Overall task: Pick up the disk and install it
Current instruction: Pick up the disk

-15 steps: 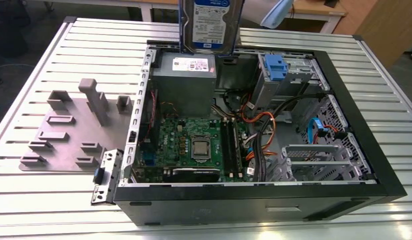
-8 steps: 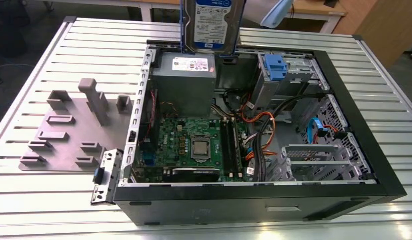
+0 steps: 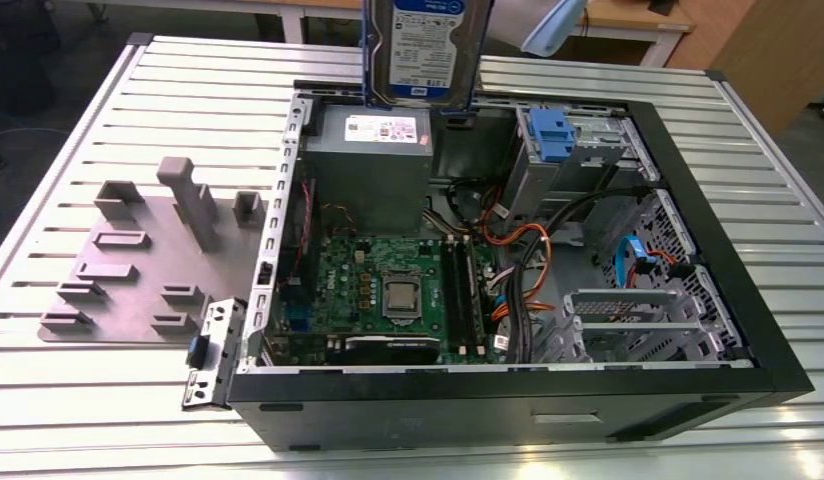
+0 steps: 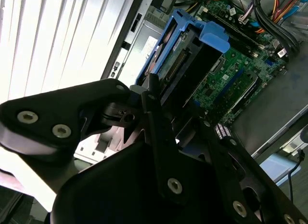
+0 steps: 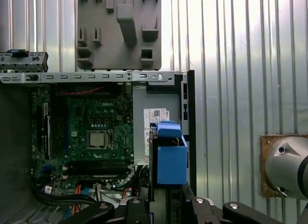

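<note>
In both wrist views the gripper (image 4: 179, 119) (image 5: 168, 203) sits closest to the lens, its black fingers (image 4: 156, 119) clamped on either side of the disk (image 4: 185, 58) (image 5: 171, 156), gripping its blue caddy frame. The disk is clear of all surfaces, held on edge with the blue tab end pointing away from the gripper. Beyond it, in the first wrist view, lie the grey power supply box (image 5: 140, 101) and the far wall of the open computer case (image 3: 519, 405); the disk hangs above that corner. Further off is the green motherboard (image 5: 96, 132) on the case floor. In the exterior view the disk (image 3: 428, 45) stands upright above the power supply box (image 3: 372, 160), label facing the camera. A grey fixture plate (image 3: 132, 260) rests on the slatted table (image 3: 92, 385) beside the case.
</note>
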Tool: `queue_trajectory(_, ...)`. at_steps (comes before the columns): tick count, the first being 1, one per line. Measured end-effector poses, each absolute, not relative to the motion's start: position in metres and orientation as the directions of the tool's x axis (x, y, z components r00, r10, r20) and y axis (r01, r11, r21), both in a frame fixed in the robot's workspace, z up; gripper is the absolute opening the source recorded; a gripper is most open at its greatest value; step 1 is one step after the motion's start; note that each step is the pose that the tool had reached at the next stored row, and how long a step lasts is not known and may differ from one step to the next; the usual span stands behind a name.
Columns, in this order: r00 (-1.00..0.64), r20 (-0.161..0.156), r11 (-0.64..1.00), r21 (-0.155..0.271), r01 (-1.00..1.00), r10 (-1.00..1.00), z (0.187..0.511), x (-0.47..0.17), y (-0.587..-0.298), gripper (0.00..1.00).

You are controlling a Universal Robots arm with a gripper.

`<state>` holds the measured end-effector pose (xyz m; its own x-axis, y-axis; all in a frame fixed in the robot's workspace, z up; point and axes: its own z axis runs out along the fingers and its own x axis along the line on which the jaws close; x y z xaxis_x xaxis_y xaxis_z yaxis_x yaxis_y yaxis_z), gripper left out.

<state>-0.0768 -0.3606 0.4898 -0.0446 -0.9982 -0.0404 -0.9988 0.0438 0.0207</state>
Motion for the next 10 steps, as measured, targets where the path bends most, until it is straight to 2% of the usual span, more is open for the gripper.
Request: queue_trajectory(10, -0.045, -0.04, 0.044, 0.021, -0.999, -0.998, 0.49, -0.057, -0.361, 0.35)
